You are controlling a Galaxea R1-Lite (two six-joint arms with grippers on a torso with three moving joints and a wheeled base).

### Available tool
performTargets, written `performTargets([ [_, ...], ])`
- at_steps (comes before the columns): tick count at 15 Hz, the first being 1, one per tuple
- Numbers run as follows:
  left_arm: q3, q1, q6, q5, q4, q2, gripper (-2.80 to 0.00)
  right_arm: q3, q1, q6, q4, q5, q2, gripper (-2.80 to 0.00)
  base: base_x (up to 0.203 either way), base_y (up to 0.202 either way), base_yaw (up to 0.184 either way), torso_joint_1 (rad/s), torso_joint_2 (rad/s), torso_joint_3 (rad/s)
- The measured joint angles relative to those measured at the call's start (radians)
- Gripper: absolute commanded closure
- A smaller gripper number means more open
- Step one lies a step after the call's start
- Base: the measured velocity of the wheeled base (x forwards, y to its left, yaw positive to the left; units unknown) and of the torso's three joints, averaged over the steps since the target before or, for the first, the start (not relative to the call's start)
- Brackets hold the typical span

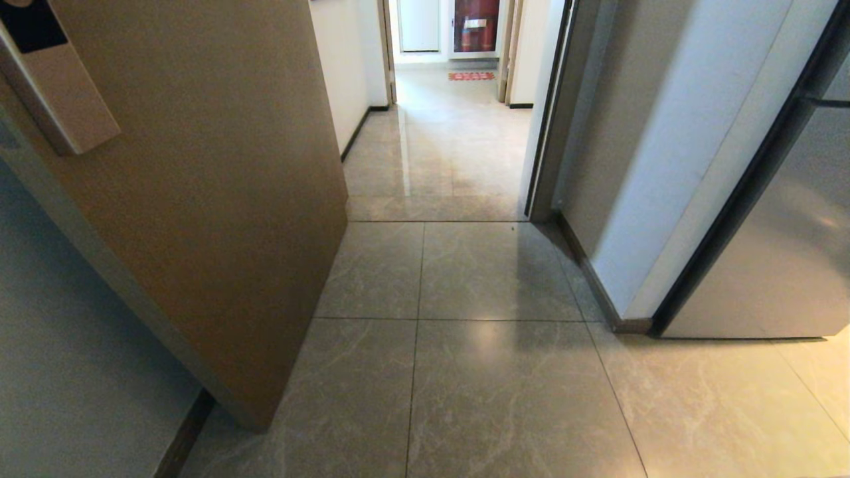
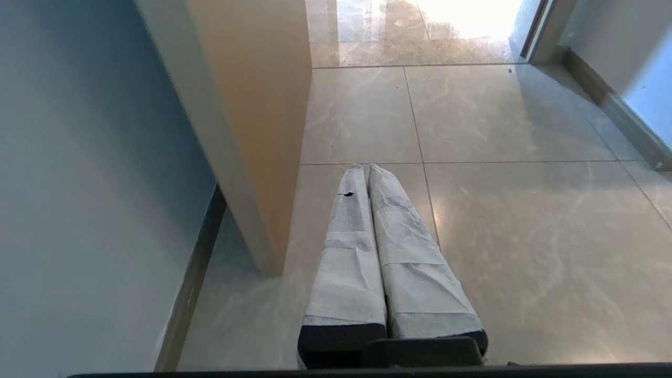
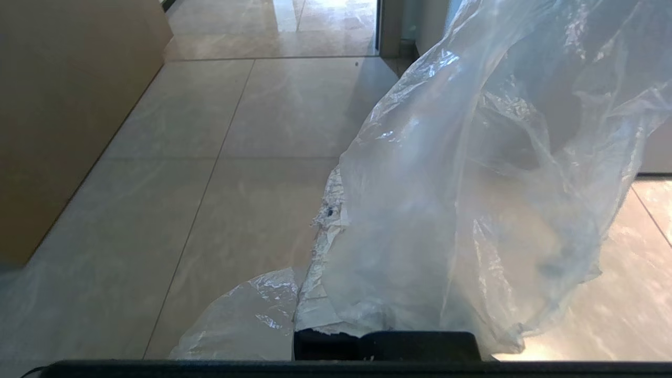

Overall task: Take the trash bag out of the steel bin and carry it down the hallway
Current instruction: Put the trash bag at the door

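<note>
**Clear bag in the right pincer at the mouth of the hallway**

The right pincer (image 3: 336, 220) is pinching the trash bag (image 3: 472, 173), its wrapped fingers (image 3: 328, 226) pressed together on the film and mostly buried under it. The clear, crinkled plastic is billowing up in front of the right wrist camera and hanging above the floor tiles (image 3: 247, 210), with a loose fold of it lying beside the pincer's base. A pale blurred lump is showing faintly through the film, too hazy to make out.

The left pincer (image 2: 366, 167) is holding nothing; its two white-wrapped fingers (image 2: 349, 252) are pressed together along their whole length and are pointing out over the tiled floor.

In the head view neither arm is showing. The hallway (image 1: 441, 153) is opening straight ahead, its glossy marbled tiles running toward a small red mat (image 1: 471, 76) and a cabinet with red contents (image 1: 475, 25) at the far end. On the left, a tan door (image 1: 219, 199) is standing open and angled into the passage, its leading edge narrowing the way; a metal lock plate (image 1: 56, 99) is sitting near that view's upper left corner. On the right, a white wall corner with a dark baseboard (image 1: 597, 285) is jutting in, and just beside it a steel-grey appliance front (image 1: 777, 252) is standing. A dark door frame (image 1: 548, 119) is marking the right side of the opening. The bin is not appearing in any view.
</note>
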Motion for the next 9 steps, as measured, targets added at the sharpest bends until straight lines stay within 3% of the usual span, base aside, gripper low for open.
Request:
performTargets([
  [9,0.0,0.0,0.004,0.0,0.0,0.0,0.0,0.0,0.0,0.0,0.0,0.0,0.0,0.0,0.192,0.0,0.001,0.002,0.0,0.003],
])
